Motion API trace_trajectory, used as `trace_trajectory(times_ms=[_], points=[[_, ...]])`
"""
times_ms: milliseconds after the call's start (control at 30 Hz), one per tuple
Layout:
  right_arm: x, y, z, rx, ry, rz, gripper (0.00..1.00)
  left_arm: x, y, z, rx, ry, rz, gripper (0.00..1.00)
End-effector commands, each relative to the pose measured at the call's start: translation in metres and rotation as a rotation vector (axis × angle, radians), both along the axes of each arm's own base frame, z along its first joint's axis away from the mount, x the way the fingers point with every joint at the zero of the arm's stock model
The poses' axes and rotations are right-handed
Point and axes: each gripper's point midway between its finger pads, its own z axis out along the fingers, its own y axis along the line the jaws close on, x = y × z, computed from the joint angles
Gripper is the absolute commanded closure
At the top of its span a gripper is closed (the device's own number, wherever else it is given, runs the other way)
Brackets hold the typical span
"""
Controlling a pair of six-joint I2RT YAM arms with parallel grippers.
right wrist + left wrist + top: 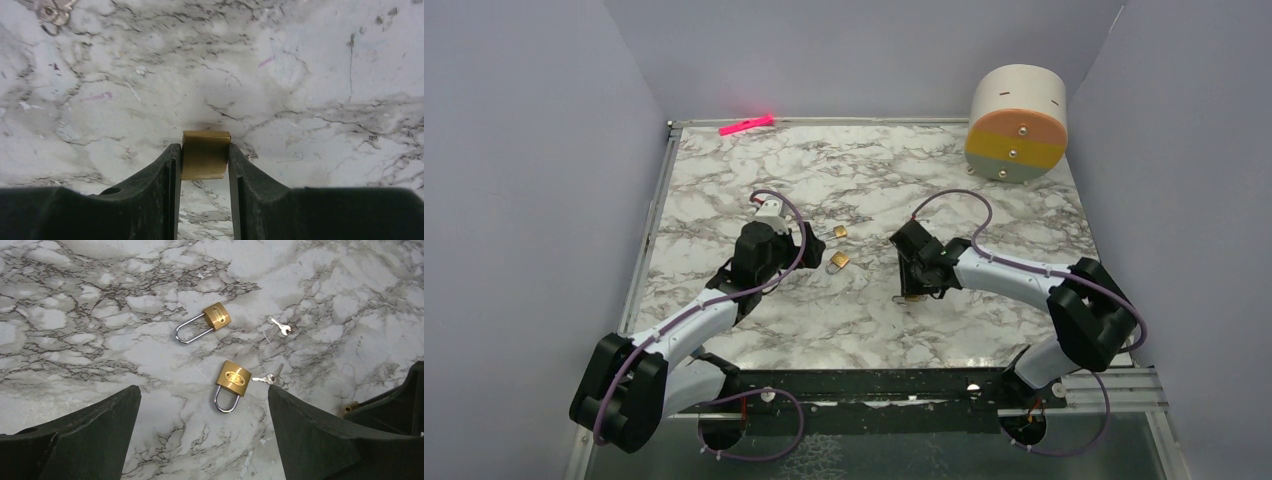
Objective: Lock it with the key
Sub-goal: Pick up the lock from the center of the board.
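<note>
Key (281,326), tiny, thin, silver metal: in the left wrist view it lies flat on the white-and-grey marble tabletop (100,300), at 1 o'clock from my left pincer (202,392). That pincer's fingers stand wide apart and hold nothing. The key's long axis runs from 10 to 4 o'clock. Two small brass padlocks with silver shackles lie nearer me. One (216,316) is at 12 o'clock. The other (233,378) is just ahead, with a ringed pair of silver keys (270,378) at its 3 o'clock side.

In the right wrist view my right pincer (205,150) is clamped on a third brass padlock (206,162). The ringed pair sits at 10 o'clock.

From above, the key is too small to find. My left pincer is free, so I judge it should fetch the key. At 1 o'clock stands a banded white, orange, yellow and grey-green drum (1016,123); what it holds I cannot tell.
</note>
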Motion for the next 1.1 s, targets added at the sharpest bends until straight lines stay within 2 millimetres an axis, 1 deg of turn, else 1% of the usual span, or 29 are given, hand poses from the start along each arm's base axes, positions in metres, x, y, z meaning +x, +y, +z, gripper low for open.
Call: trace_trajectory(times_ms=[0,100,200,367,533,700,800,933,1067], points=[[0.023,0.028,0.019,0.078,-0.08,0.075,0.99,-0.009,-0.028,0.028,-0.072,-0.091,-0.177,0.06],[0.025,0.037,0.023,0.108,-0.089,0.106,0.99,-0.024,-0.058,0.042,-0.145,-0.129,-0.358,0.07],[0.029,0.038,0.027,0.129,-0.095,0.102,0.99,-0.041,-0.085,0.043,-0.157,-0.13,-0.501,0.07],[0.037,0.032,0.046,0.145,-0.176,0.065,0.99,-0.058,-0.108,0.037,-0.197,-0.065,-0.634,0.09],[0.046,0.029,0.064,0.165,-0.25,0.051,0.99,-0.081,-0.126,0.044,-0.266,-0.072,-0.783,0.11],[0.049,0.028,0.075,0.184,-0.283,0.048,0.99,-0.082,-0.133,0.04,-0.302,-0.038,-0.786,0.12],[0.049,0.028,0.076,0.191,-0.29,0.051,0.99,-0.082,-0.14,0.034,-0.305,-0.025,-0.781,0.13],[0.047,0.028,0.077,0.202,-0.288,0.056,0.99,-0.075,-0.146,0.028,-0.289,-0.025,-0.737,0.13],[0.043,0.031,0.079,0.226,-0.286,0.079,0.99,-0.073,-0.156,0.021,-0.299,0.002,-0.744,0.14]])
